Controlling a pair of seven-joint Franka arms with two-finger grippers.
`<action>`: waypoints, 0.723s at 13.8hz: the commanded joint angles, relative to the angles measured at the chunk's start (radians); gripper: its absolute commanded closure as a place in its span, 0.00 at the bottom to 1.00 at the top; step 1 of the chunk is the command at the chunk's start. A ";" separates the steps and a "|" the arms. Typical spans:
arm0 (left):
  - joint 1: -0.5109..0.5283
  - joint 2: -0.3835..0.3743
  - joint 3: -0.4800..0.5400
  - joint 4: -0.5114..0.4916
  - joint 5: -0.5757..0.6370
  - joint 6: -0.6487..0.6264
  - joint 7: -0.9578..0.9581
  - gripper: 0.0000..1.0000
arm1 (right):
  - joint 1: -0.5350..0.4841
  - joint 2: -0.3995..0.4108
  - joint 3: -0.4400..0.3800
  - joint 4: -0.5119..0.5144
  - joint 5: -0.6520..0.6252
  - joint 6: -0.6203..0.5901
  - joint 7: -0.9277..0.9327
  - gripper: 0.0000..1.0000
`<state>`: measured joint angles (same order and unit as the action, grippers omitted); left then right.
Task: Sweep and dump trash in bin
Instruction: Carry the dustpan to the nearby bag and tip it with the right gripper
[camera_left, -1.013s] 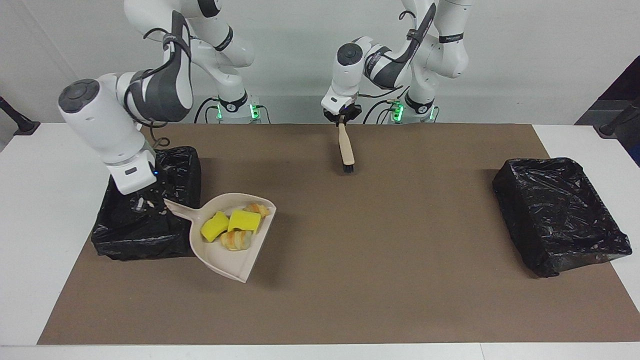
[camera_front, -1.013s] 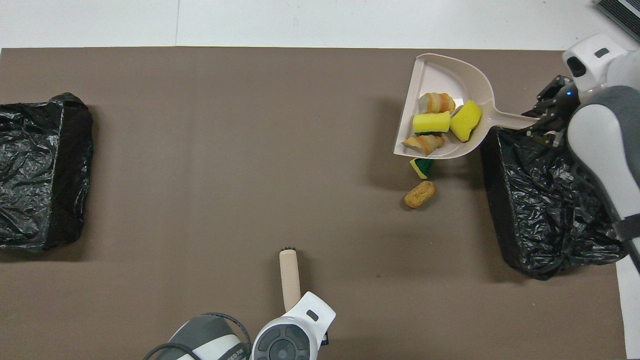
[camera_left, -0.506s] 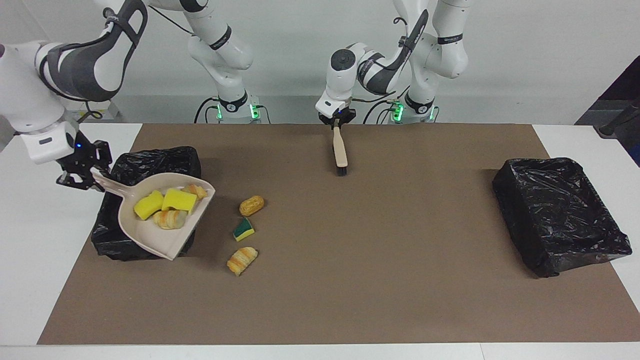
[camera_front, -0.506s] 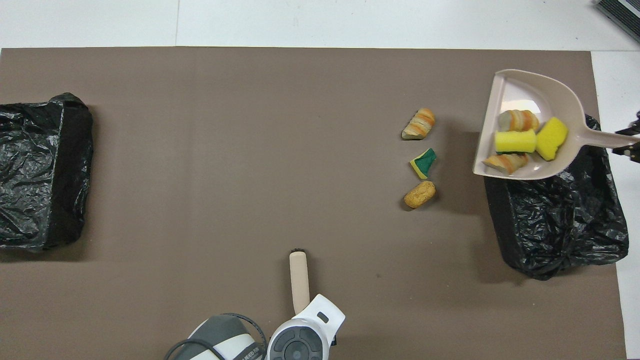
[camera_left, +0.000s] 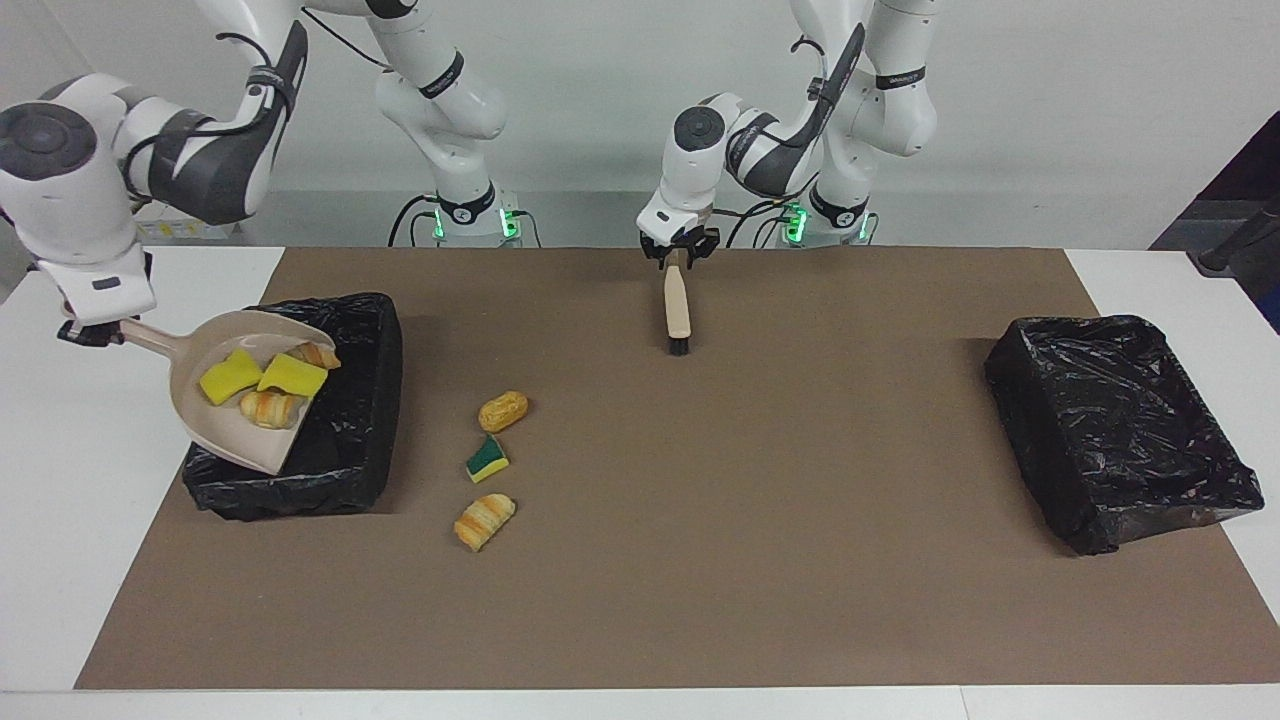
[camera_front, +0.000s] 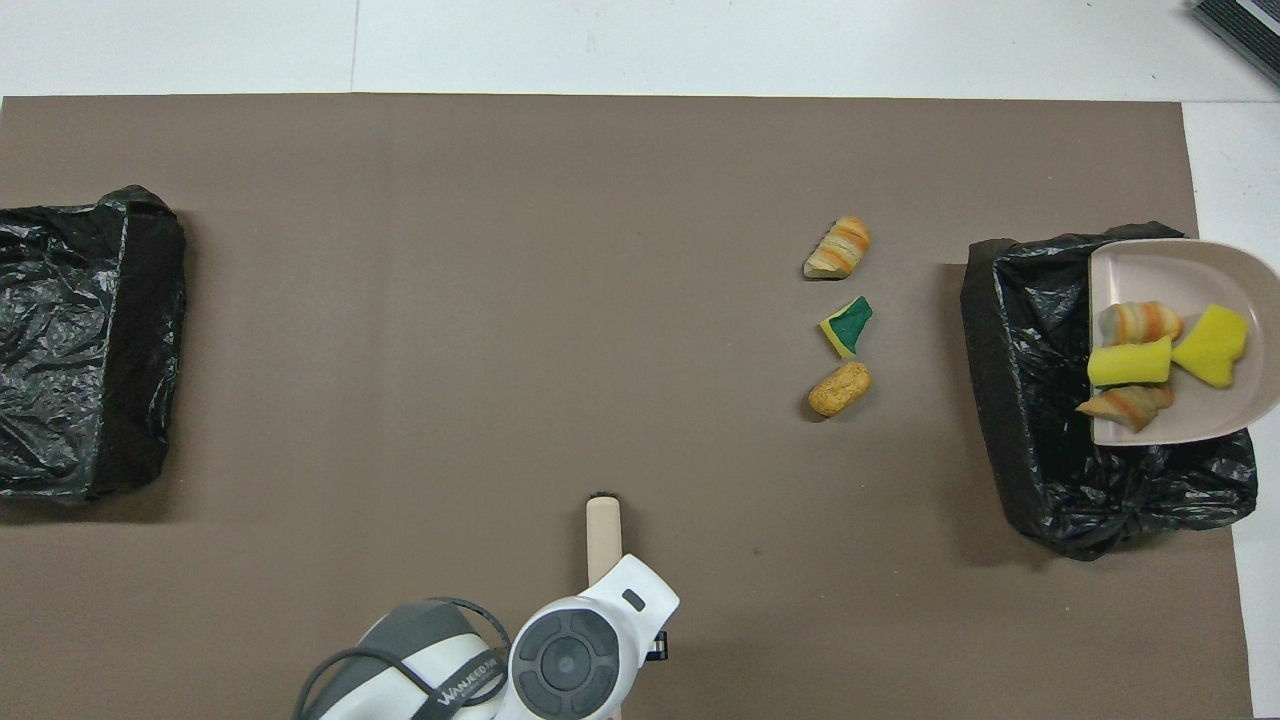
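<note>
My right gripper (camera_left: 95, 330) is shut on the handle of the beige dustpan (camera_left: 225, 432), which it holds tilted over the black-lined bin (camera_left: 360, 400) at the right arm's end of the table. Several scraps of trash lie in the pan, among them yellow sponge chunks (camera_front: 1128, 362) and striped bread pieces (camera_front: 1140, 322). Three more scraps lie on the brown mat beside that bin: a golden roll (camera_left: 503, 410), a green-faced sponge bit (camera_left: 487, 458) and a striped bread piece (camera_left: 484, 521). My left gripper (camera_left: 678, 252) is at the handle end of the brush (camera_left: 678, 305), whose bristles rest on the mat.
A second black-lined bin (camera_left: 1120, 430) stands at the left arm's end of the table. The brown mat (camera_left: 750, 520) covers most of the white table. In the overhead view the left arm's wrist (camera_front: 570, 660) hides its gripper, and the right gripper is out of frame.
The right arm has carried the dustpan off the mat and over the bin at its end of the table, uncovering three scraps on the mat. The brush has shifted only slightly.
</note>
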<state>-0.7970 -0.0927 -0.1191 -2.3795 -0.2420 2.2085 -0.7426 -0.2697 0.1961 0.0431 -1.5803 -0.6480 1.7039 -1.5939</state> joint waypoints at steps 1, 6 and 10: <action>0.106 0.014 -0.001 0.087 0.024 -0.012 0.090 0.00 | 0.044 -0.046 0.004 -0.037 -0.163 -0.065 -0.012 1.00; 0.401 0.025 0.001 0.330 0.150 -0.199 0.333 0.00 | 0.026 -0.090 0.000 0.034 -0.130 -0.078 -0.188 1.00; 0.556 0.063 0.001 0.616 0.204 -0.447 0.531 0.00 | 0.023 -0.109 -0.005 0.071 0.057 -0.118 -0.146 1.00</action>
<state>-0.2926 -0.0838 -0.1037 -1.9185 -0.0595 1.8845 -0.2733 -0.2426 0.0901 0.0322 -1.5370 -0.6694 1.6084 -1.7449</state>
